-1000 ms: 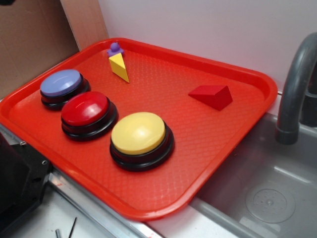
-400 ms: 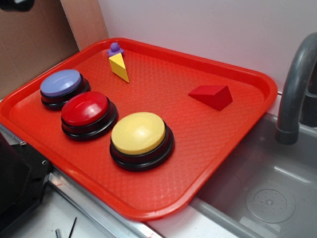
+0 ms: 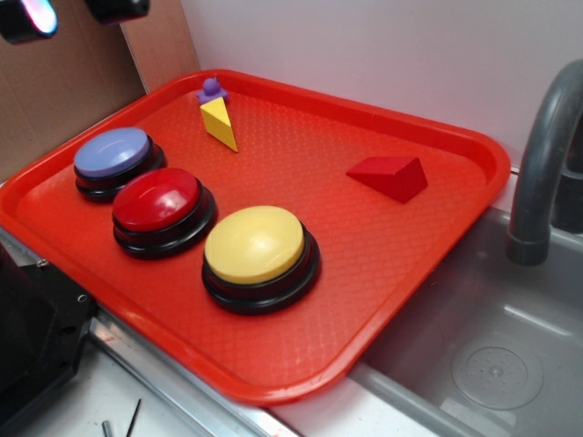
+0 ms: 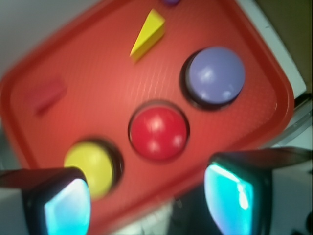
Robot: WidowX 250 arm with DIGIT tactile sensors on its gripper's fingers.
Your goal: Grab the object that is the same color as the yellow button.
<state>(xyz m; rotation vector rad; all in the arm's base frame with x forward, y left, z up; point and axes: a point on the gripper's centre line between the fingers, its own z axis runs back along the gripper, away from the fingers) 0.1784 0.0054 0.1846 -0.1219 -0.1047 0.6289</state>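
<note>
Overhead, the gripper (image 3: 73, 14) hangs at the 11 o'clock corner of the exterior view, only its two dark fingertips showing, spread with nothing between them; the wrist view confirms the jaws parted above the tray's near edge. The red tray (image 3: 437, 246) carries everything. The yellow wedge block (image 3: 219, 122) lies at the tray's 12 o'clock end, its thick end touching or just beside a small purple knobbed piece (image 3: 212, 90). A red wedge block (image 3: 390, 176) sits at about 3 o'clock, well apart from the others. Three dome buttons line the 8 o'clock side: the lavender-blue button (image 3: 113, 152), the red button (image 3: 157, 200) and the yellow button (image 3: 255, 244), each on a black base. A grey faucet (image 3: 547, 155) rises over the sink (image 3: 492, 364) at 4 o'clock.
</note>
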